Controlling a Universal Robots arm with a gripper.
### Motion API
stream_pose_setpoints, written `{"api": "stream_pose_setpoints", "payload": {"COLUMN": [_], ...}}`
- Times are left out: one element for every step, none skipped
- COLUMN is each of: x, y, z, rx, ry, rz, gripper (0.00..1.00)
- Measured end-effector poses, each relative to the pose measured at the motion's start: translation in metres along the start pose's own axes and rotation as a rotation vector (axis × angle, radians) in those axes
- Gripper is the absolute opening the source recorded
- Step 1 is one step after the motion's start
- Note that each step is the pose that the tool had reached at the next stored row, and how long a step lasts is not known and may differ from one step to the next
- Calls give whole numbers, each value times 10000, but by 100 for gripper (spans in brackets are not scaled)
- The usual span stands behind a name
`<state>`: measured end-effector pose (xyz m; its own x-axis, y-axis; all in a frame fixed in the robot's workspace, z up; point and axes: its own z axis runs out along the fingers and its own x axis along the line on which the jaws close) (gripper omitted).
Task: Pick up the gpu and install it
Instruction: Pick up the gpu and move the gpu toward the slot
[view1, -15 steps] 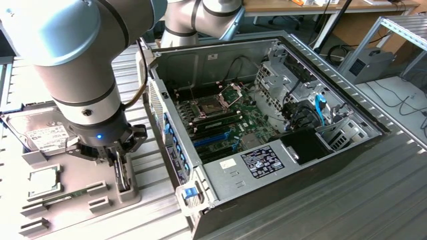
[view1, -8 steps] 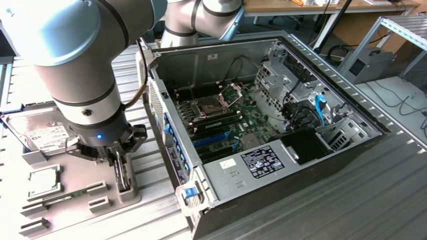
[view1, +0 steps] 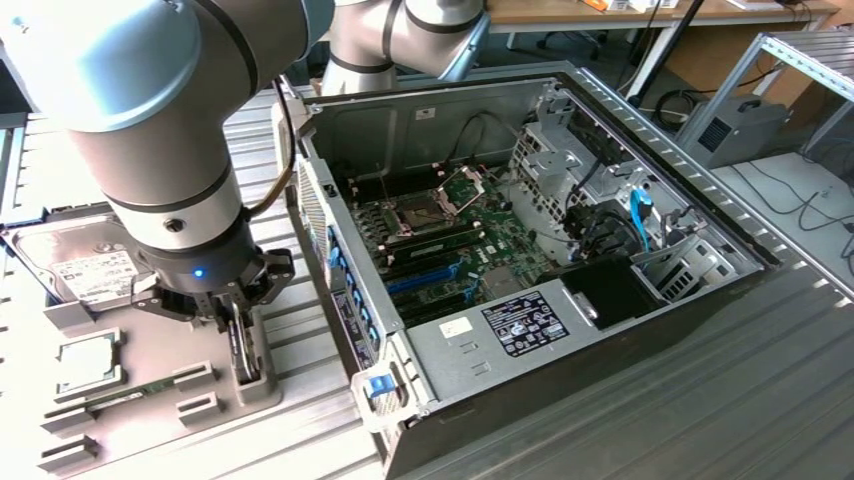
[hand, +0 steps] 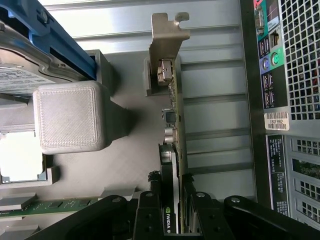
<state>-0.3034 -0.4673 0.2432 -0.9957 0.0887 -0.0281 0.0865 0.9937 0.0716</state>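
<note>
So the arm (view1: 160, 130) was hanging almost straight down over the exterior view's left side, big grey joints stacked, wrist pointing at the parts holder. Its upper links ran out of the top of that view, so I couldn't see the base.

The open computer case (view1: 387, 125) lay on its side in the middle, motherboard facing up. In the wrist view just its rear panel (hand: 300, 60) showed, ports and mesh, cut off at the edge.

The grey holder tray (view1: 160, 340) sat beside the case. The hard drive (view1: 87, 268) was on its far end, half hidden behind the arm.

The gpu (view1: 247, 365) was standing on edge in a slot of the tray, on the side nearest the case. In the wrist view the gpu (hand: 172, 125) ran away from the camera with its pale bracket (hand: 167, 35) at the far end.

The gripper (view1: 238, 330) was down over it, and the wrist view had the gripper (hand: 172, 220) clamped on the card's near end, black fingers (hand: 149, 212) pressed on both faces. That end was mostly buried between them.

A CPU (view1: 87, 362) and a RAM stick (view1: 134, 392) lay further along the tray, untouched.
</note>
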Motion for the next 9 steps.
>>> {"api": "stream_pose_setpoints", "payload": {"x": [0,0,-1,-2,-2,-2,-3,-4,-4], "y": [0,0,0,0,0,0,0,0,0], "z": [0,0,1,1,1,2,2,3,3], "rx": [-1,-2,-3,-4,-4,-5,-7,-9,-11], "ry": [2,4,7,10,12,16,20,25,30], "rz": [-26,-55,-95,-132,-158,-204,-262,-332,-402], "gripper": [27,27,27,27,27,27,27,27,27]}}
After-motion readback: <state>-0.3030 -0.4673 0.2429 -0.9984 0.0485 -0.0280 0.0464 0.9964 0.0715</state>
